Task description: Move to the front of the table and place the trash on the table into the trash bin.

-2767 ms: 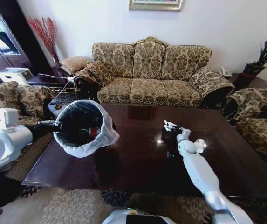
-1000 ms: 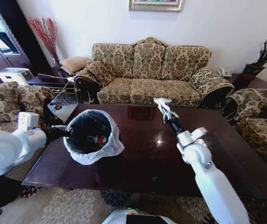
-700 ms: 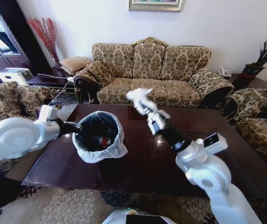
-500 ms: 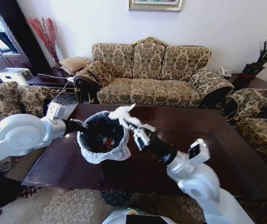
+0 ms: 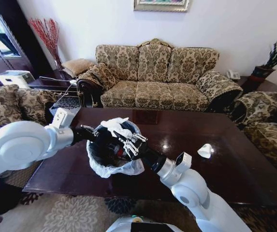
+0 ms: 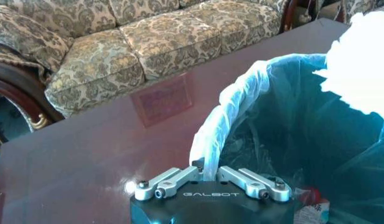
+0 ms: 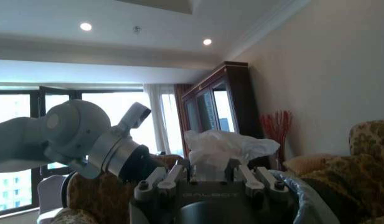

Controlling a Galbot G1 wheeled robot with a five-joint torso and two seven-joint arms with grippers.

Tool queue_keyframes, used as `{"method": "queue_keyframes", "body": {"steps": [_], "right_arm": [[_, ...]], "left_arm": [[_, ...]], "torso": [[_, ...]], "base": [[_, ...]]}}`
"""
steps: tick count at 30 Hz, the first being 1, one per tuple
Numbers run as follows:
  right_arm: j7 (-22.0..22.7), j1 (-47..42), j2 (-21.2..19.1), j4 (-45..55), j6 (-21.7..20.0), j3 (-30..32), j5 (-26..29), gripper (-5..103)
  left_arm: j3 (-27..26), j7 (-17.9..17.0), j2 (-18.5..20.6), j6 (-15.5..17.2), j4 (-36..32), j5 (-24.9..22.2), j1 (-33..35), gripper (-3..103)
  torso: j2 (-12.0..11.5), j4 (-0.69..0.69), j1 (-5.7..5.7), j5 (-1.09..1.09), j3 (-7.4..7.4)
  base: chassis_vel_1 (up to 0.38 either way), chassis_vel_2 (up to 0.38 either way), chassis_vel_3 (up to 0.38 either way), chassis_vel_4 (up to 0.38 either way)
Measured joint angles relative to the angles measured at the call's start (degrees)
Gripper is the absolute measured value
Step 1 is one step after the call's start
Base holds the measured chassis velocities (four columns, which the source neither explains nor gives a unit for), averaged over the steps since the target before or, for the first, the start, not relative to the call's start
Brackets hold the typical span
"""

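Note:
My right gripper (image 5: 123, 137) is opening to let go of a crumpled white tissue (image 5: 114, 125), just over the mouth of the trash bin (image 5: 110, 164). The right wrist view shows the tissue (image 7: 221, 146) at the parted fingers, with the bin's rim (image 7: 305, 198) beside them. My left gripper (image 5: 91, 134) is shut on the bin's lined rim (image 6: 212, 135) and holds the bin above the dark glossy table (image 5: 220, 169). A red-labelled item (image 6: 309, 206) lies inside the bin. A small white scrap of trash (image 5: 206, 151) rests on the table to the right.
A patterned sofa (image 5: 157, 77) stands behind the table, and armchairs flank it at left (image 5: 7, 104) and right (image 5: 269, 116). A patterned rug (image 5: 65, 212) lies below the table's near edge.
My right arm lifted the tissue off the table's middle and swung it left over the bin. My left arm carried the bin rightward toward it.

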Motion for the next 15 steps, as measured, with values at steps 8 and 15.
{"method": "queue_keyframes", "body": {"steps": [8, 15], "right_arm": [[-0.75, -0.09, -0.04, 0.07, 0.19, -0.25, -0.14, 63], [-2.14, 0.24, -0.71, 0.19, 0.46, -0.12, -1.08, 90]], "left_arm": [[-0.07, -0.05, -0.55, 0.00, -0.61, 0.03, 0.21, 0], [-0.11, -0.23, -1.14, 0.00, -1.03, 0.12, 0.49, 0]], "torso": [[0.00, -0.01, 0.00, 0.01, 0.00], [0.00, -0.01, 0.00, 0.01, 0.00]], "base": [[0.000, 0.000, 0.000, 0.000], [0.000, 0.000, 0.000, 0.000]]}}
